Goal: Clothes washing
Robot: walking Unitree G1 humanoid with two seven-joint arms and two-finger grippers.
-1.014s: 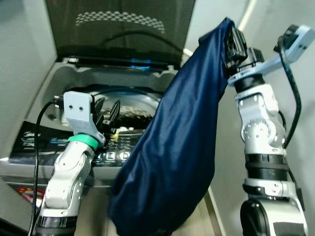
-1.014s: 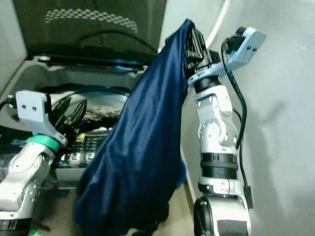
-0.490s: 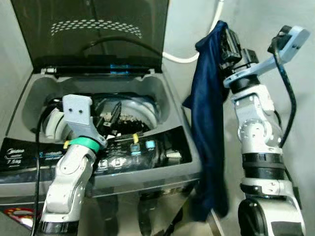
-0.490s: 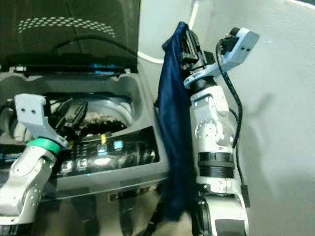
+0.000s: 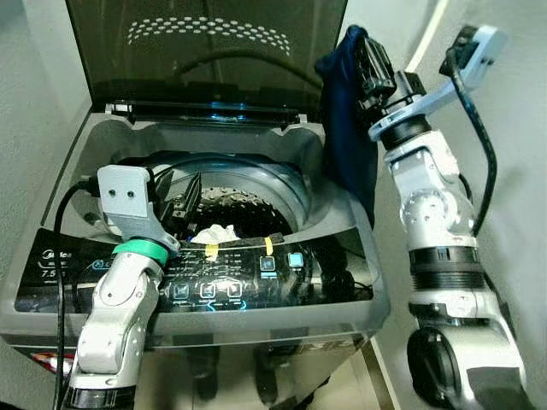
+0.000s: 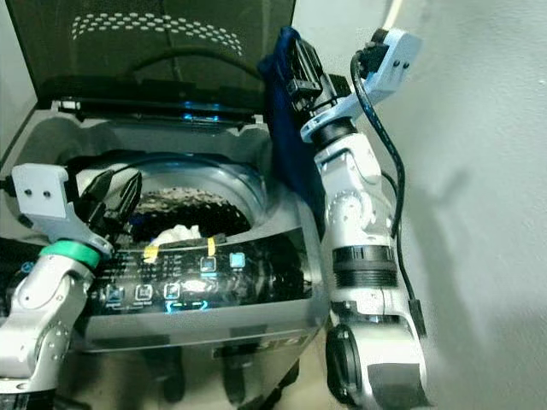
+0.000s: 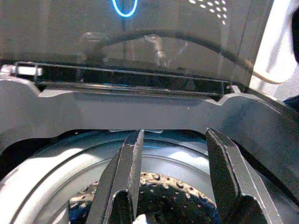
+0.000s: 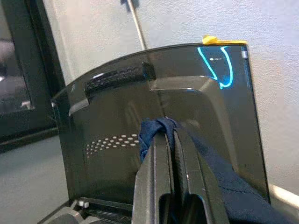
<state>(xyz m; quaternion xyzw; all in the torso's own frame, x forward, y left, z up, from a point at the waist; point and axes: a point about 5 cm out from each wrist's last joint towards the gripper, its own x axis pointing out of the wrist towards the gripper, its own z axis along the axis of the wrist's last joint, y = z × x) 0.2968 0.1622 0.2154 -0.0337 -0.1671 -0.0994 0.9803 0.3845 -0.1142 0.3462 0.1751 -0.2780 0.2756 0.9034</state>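
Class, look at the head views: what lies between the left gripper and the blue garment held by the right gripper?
The washer's open drum and its grey rim lie between the left gripper and the garment, seen in both eye views.

**Readable markings on the washer**

The dark control panel (image 5: 128, 273) of the washing machine (image 5: 342, 295) carries a pale brand word at its left end that looks like "Midea", though the letters are small and soft. A line of smaller print beside it, and the lit button icons (image 5: 208, 289), are too fine to read.
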